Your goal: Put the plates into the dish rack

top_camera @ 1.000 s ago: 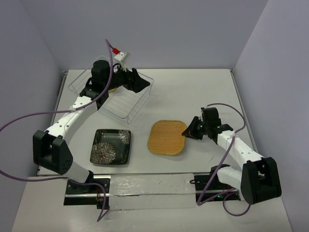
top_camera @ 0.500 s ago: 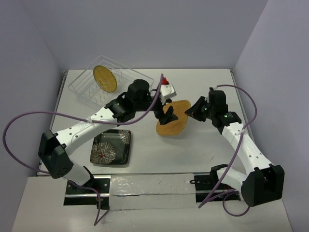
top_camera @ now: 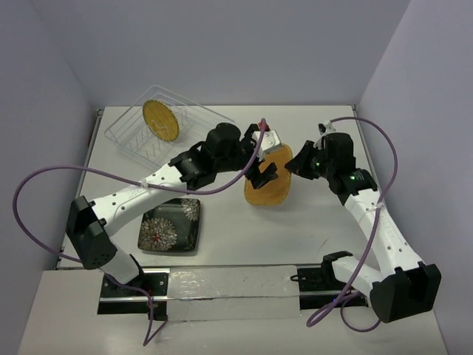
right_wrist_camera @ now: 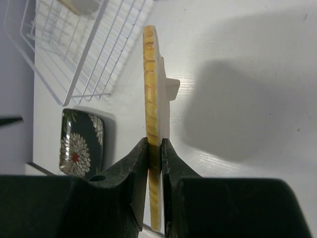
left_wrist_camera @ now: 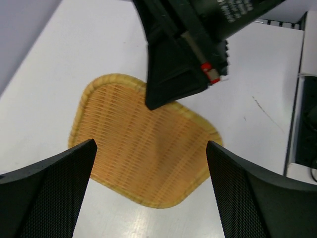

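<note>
Orange plate (top_camera: pixel 267 185) looks stiff and light; right jaws pinch its rim mid-frame, left jaws spread wide, opposite rim the likely hold.

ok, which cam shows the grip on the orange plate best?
Right wrist: the orange plate is edge-on, pinched between the right fingers. Left wrist shows its woven face, framed by the open left fingers, right fingers on the far rim. Top external: small, partly behind the left fingers.

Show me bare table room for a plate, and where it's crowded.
Bare: the table between the black plate and the right arm; also the far edge right of the dish rack. Crowded: the middle, where the left gripper and right gripper meet at the orange plate.
</note>
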Controlling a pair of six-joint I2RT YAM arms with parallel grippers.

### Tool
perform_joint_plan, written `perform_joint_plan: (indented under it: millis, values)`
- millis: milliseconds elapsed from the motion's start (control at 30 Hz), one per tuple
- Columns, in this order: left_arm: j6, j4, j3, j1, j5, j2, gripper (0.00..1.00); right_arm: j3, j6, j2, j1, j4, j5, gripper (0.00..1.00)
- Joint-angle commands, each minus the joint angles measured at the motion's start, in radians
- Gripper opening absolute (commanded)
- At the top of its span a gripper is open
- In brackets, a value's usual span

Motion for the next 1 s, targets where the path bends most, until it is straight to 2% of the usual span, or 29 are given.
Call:
perform_joint_plan:
  millis: [0,100,167,267,467,733,833,900,967]
  values:
    - [0.1,0.026,0.061,0.11,0.108,-0.067,0.99,0.057,-0.175,-0.072,0.007,0.067,-0.156,0.0]
    - [0.306,-0.17,0.194,0.2,0.291,-0.007,0.99,0.044,-0.291,-0.1,0.023,0.069,-0.239,0.0]
    - [0.519,-0.3,0.264,0.211,0.341,0.025,0.99,0.048,-0.347,-0.112,0.044,0.07,-0.264,0.0]
    - [0.677,-0.453,0.316,0.211,0.382,0.064,0.99,0.056,-0.369,-0.125,0.073,0.075,-0.255,0.0]
    - [0.89,-0.724,0.461,0.21,0.514,0.149,0.99,0.103,-0.425,-0.098,0.124,0.087,-0.256,0.0]
    - [0.935,-0.747,0.481,0.195,0.481,0.191,0.99,0.192,-0.502,0.002,0.209,0.064,-0.242,0.0]
    - [0.976,-0.762,0.47,0.157,0.427,0.19,0.99,0.263,-0.558,0.043,0.254,0.025,-0.183,0.0]
    - [0.981,-0.764,0.462,0.142,0.391,0.187,0.96,0.292,-0.58,0.071,0.268,0.001,-0.168,0.0]
    - [0.985,-0.767,0.455,0.13,0.348,0.187,0.85,0.315,-0.6,0.09,0.284,-0.024,-0.147,0.0]
